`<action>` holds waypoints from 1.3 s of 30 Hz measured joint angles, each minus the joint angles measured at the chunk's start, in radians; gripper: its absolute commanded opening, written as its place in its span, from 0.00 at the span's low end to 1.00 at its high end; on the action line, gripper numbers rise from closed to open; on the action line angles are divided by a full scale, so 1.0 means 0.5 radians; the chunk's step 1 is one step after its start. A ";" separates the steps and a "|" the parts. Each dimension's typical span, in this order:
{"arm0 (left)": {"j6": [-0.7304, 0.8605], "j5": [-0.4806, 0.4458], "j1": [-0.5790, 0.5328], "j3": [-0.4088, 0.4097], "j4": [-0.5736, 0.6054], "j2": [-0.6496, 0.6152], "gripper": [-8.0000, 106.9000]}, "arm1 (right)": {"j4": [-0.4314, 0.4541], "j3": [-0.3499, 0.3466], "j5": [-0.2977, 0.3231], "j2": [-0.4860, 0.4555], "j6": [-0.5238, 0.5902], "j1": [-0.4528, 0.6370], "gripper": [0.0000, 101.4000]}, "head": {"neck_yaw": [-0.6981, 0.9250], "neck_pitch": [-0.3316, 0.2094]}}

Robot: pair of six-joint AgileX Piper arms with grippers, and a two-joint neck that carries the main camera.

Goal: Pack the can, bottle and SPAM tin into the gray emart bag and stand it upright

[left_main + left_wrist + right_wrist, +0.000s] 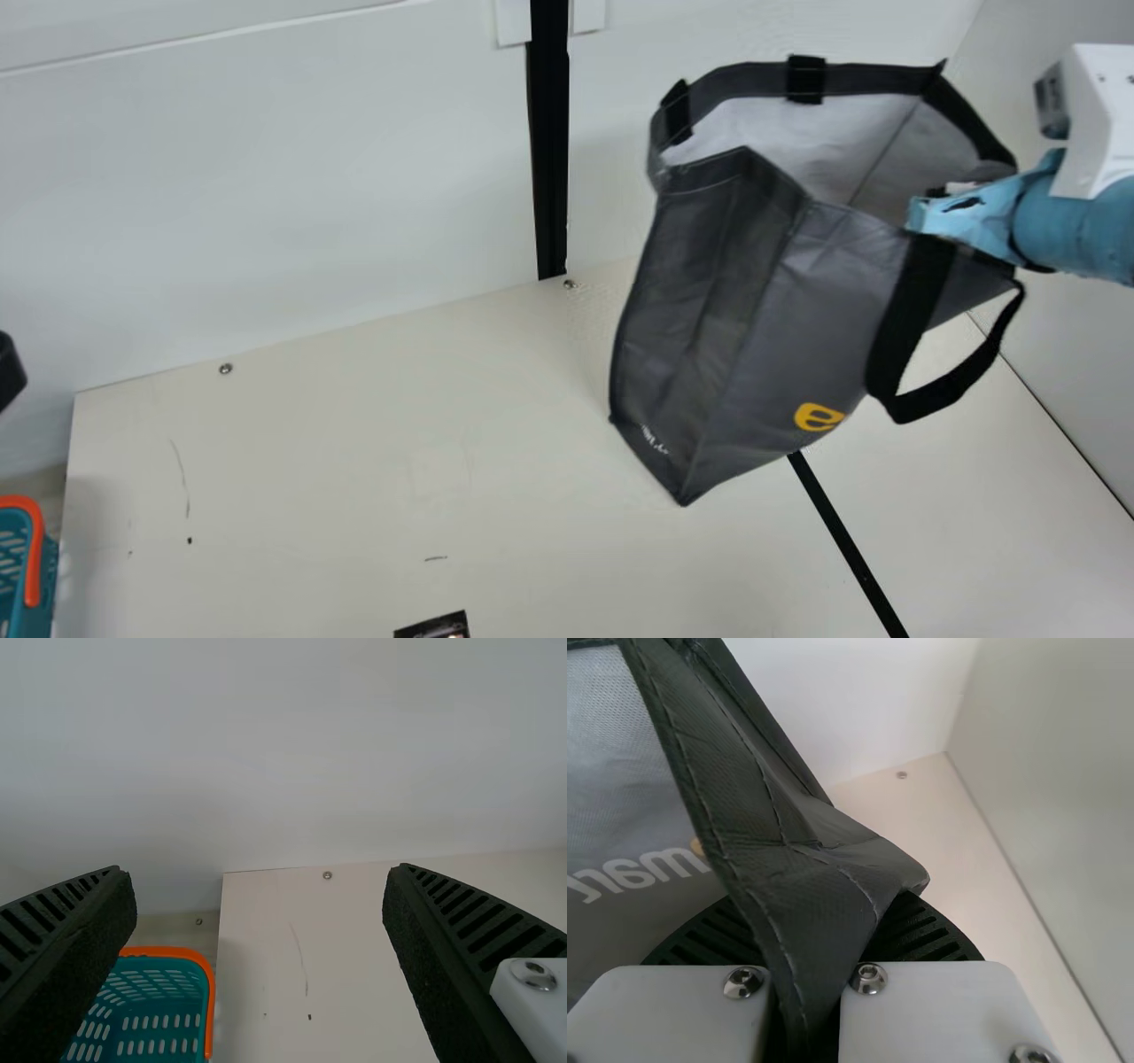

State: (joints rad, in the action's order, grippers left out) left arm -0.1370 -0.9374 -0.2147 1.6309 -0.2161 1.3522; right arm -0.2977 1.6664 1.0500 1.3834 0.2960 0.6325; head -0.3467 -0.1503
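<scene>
Beside the table (310, 461), orange-rimmed teal basket (210, 992)

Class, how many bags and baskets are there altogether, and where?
2: the bag, gripped by the right gripper at the main view's right, and the basket, at that view's left edge. Others may be hidden behind the bag.

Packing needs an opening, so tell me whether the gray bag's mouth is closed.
No, the gray bag gapes at its top, baring its pale lining.

You're in what looks like a lab booth. White panels (310, 195) rise beyond your right claw (961, 210), with a cream table (310, 461) below it.
</scene>
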 measured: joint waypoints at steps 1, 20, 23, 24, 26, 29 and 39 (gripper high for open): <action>0.000 0.000 0.000 0.000 0.000 0.000 0.85 | -0.008 0.016 0.009 0.012 0.009 0.041 0.00 | 0.000 0.000; 0.000 0.000 0.000 0.000 0.000 0.000 0.85 | -0.095 0.299 0.101 0.233 0.204 0.678 0.00 | -0.003 0.000; 0.000 0.000 0.000 0.000 0.000 0.000 0.85 | -0.111 0.338 0.110 0.263 0.228 0.751 0.07 | -0.003 0.000; 0.000 0.000 0.000 0.000 0.000 0.000 0.85 | -0.116 0.349 0.113 0.274 0.238 0.774 0.10 | 0.000 0.000; 0.000 0.000 0.000 0.000 0.000 0.000 0.85 | -0.129 0.369 0.125 0.288 0.257 0.812 0.16 | 0.000 0.000; 0.000 0.000 0.000 0.000 0.000 0.000 0.85 | -0.158 0.389 0.148 0.305 0.271 0.864 0.26 | -0.003 0.000; 0.000 0.000 0.000 0.000 0.000 0.000 0.85 | -0.248 0.467 0.209 0.337 0.316 0.956 0.59 | -0.003 0.000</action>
State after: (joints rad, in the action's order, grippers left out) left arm -0.1370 -0.9374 -0.2147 1.6309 -0.2161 1.3522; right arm -0.4215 1.8998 1.1547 1.5522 0.4538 1.1104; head -0.3482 -0.1503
